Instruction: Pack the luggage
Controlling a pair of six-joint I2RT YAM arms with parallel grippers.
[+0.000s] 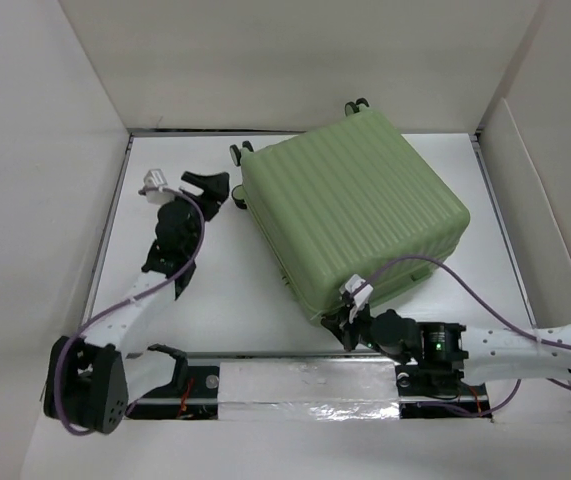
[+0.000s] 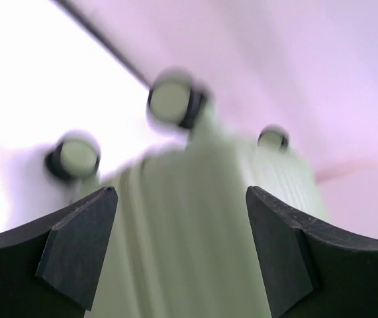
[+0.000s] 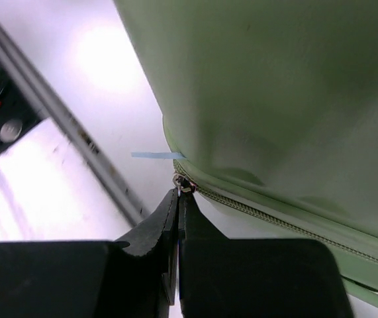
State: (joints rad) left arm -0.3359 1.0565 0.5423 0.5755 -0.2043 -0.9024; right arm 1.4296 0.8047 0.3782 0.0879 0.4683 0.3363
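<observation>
The luggage [image 1: 355, 215] is lying closed and flat on the white table [image 1: 235, 300], filling the centre and right of the top view. It is sitting skewed to the table's edges, and its length seems to be running from the wheeled end at the upper left down toward the lower middle of the frame.

The right gripper [image 1: 350, 318] is sitting at that lowest corner, so it is the nearer arm for the seam. Its jaws are pinched together, and in the right wrist view their tips are meeting the zipper pull [image 3: 184, 186], where the zipper [image 3: 261, 212] begins running off to the lower right. Whether the tab is actually caught between them I cannot tell.

The left gripper [image 1: 208, 188] is hovering by the wheels [image 2: 172, 103] at the upper left, with its jaws spread wide and holding nothing. In the left wrist view, the ribbed shell is lying straight ahead between the fingers.

I'd guess any pull will have to follow the seam along the case's lower right edge.

A scrap of blue tape [image 3: 157, 156] is sticking out from the case's corner. Plain white panels [image 1: 295, 60] are standing round the table, and a silvery strip [image 1: 305, 385] is running along the near edge.
</observation>
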